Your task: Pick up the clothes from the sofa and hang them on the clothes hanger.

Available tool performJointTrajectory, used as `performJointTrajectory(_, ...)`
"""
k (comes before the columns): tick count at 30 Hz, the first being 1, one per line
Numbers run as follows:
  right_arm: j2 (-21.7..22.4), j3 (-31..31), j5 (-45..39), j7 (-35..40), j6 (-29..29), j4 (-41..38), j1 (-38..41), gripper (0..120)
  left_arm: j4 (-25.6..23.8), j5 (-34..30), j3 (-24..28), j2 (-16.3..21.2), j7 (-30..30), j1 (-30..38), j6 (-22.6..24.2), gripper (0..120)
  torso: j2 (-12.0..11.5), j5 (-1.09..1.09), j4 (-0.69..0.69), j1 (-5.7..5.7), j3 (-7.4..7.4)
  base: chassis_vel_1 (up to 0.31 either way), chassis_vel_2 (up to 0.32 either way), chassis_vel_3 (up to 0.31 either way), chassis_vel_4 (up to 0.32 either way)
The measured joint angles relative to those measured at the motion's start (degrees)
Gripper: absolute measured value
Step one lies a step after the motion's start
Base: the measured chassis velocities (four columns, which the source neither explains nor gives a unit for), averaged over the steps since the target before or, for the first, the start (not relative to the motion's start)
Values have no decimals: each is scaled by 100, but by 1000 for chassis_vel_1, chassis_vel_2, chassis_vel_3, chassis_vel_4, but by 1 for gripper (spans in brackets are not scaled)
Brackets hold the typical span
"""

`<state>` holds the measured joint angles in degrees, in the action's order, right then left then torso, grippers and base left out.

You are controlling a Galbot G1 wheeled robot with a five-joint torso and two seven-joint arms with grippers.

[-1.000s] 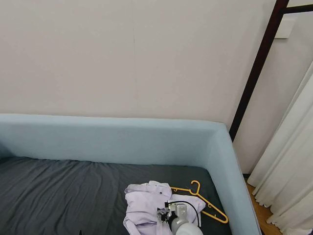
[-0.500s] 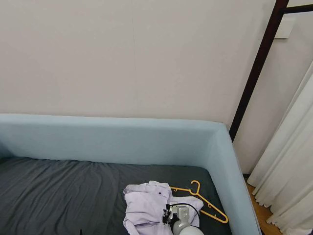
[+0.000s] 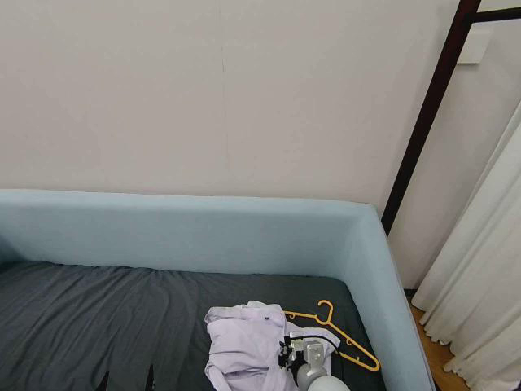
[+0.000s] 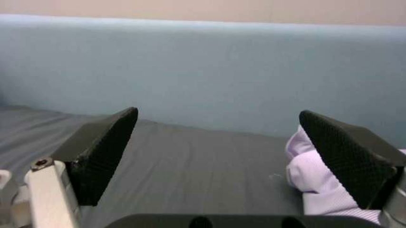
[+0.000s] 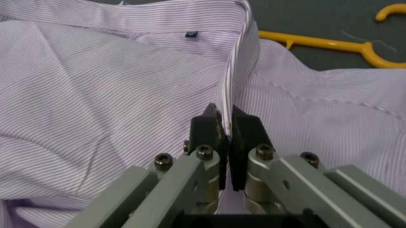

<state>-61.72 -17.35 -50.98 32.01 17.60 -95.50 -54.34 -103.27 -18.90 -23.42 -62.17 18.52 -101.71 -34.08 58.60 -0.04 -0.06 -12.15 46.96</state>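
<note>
A crumpled lilac striped shirt (image 3: 244, 340) lies on the dark seat of the sofa, near its right end. A yellow hanger (image 3: 346, 342) rests partly under the shirt's right side. My right gripper (image 3: 286, 355) sits on the shirt. In the right wrist view it (image 5: 224, 127) is shut on the shirt's front placket edge (image 5: 236, 71), with the yellow hanger (image 5: 336, 45) beyond. My left gripper (image 3: 126, 380) is low at the seat's front, its two fingertips just visible. In the left wrist view it (image 4: 238, 137) is open over the seat, with the shirt (image 4: 314, 173) beside one finger.
The sofa has a light blue backrest (image 3: 187, 232) and right armrest (image 3: 391, 309). A dark rack pole (image 3: 423, 122) stands against the wall at right. White curtains (image 3: 484, 277) hang at the far right.
My right gripper has shifted slightly right and up with the shirt edge in it. My left gripper's fingertips have risen into the head view at the bottom.
</note>
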Motion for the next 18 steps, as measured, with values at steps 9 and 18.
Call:
performJointTrajectory(9, 138, 243, 121, -55, -132, -107, -190, 1, 512, -1344, 1286, 1494, -455, 1674, 663, 100, 0, 1, -2, 0, 0, 0, 0, 0, 0)
performJointTrajectory(18, 222, 424, 123, -99, -142, -181, -285, 1, 1155, -2100, 2518, 2208, -1131, 2941, 861, 100, 0, -2, -2, -1, 1, 0, 0, 0, 0)
